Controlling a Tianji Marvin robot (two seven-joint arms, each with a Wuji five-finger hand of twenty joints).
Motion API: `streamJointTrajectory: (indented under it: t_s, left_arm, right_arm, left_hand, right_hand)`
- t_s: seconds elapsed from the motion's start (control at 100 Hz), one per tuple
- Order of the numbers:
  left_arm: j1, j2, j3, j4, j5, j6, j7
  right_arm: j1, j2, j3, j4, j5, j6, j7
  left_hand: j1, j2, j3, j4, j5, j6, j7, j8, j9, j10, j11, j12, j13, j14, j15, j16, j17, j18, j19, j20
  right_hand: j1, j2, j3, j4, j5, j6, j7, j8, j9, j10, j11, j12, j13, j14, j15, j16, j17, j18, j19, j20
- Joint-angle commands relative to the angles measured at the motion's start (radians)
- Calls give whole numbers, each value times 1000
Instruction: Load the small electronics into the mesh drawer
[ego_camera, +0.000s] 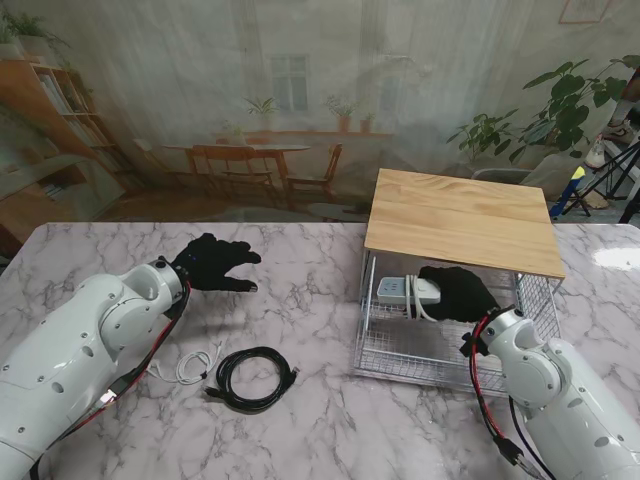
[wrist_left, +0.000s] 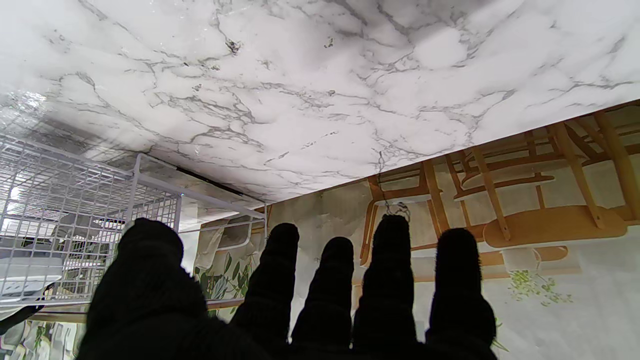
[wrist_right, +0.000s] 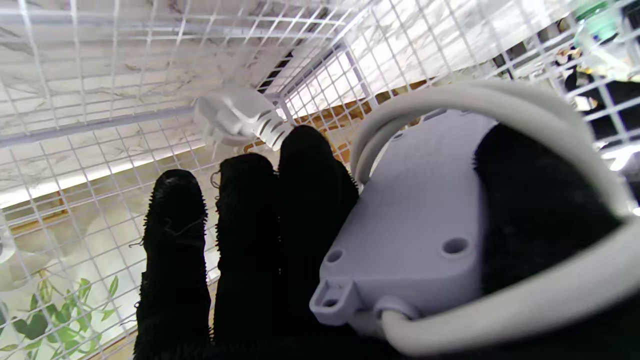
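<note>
- Our right hand reaches into the mesh drawer on the right side of the marble table, under the wooden top of the drawer's frame.
- That hand is clasped around a white power strip; the strip's free end points left inside the drawer, and its thick white cord loops over the hand.
- In the right wrist view the strip's grey-white underside lies against the palm, thumb on one side and three fingers stretched along the other; the cord curls round the thumb, and the white plug lies against the mesh ahead of the fingertips.
- The strip is held clear of the drawer floor.
- Our right forearm slopes up from the lower right corner, its wrist at the drawer's near edge.
- Our left hand hovers over bare marble left of centre, well apart from the drawer, palm down, fingers spread and grasping nothing.
- In the left wrist view all five black-gloved fingers extend straight and apart, with the drawer's mesh wall off to one side.
- Nearer to us than the left hand, a coiled black cable lies on the table, and just beside it to the left a thin white cable, partly under the left forearm.
</note>
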Motion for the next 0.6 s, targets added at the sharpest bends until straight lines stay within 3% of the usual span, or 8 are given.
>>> streamJointTrajectory:
  t_s: [0.0, 0.19, 0.31, 0.59]
  left_arm:
    - [1, 1, 2, 2, 2, -1, -12]
    - [3, 2, 3, 2, 6, -4, -13]
    - [4, 2, 5, 3, 7, -5, -16]
    - [6, 3, 8, 5, 10, -5, -13]
  right_arm:
    - [16, 7, -4, 23, -10, -9, 6]
    - [9, 11, -11, 10, -29, 1, 11]
    - [-6, 16, -5, -19, -36, 10, 39]
    - [-28, 25, 1, -56, -78, 52, 66]
  left_hand:
    - [2, 35, 2, 17, 0, 17, -11, 5, -12, -6, 7, 13, -10, -7, 5, 6, -17, -12, 9, 9]
    - [2, 36, 2, 17, 1, 17, -11, 5, -10, -5, 7, 14, -8, -7, 5, 7, -16, -12, 10, 9]
    - [3, 35, 2, 17, 1, 17, -11, 5, -9, -5, 8, 14, -7, -5, 6, 7, -16, -12, 10, 9]
    - [3, 36, 2, 17, 1, 16, -11, 5, -9, -7, 8, 14, -6, -7, 7, 8, -16, -12, 11, 10]
  right_hand:
    - [168, 186, 276, 4, 5, -581, 90, 35, -16, -81, -33, -16, -37, -41, -69, -12, -18, -41, -10, 5]
    - [184, 202, 258, 9, -27, -599, 65, 20, -66, -88, -69, -38, -74, -41, -87, -14, -41, -47, -8, 15]
    - [200, 210, 239, 16, -57, -571, 22, -72, -142, -80, -101, -53, -109, -20, -116, -23, -59, -39, -2, 34]
    - [173, 215, 212, 15, -139, -492, -16, -152, -325, -51, -123, -64, -198, 10, -171, -42, -84, -43, 3, 59]
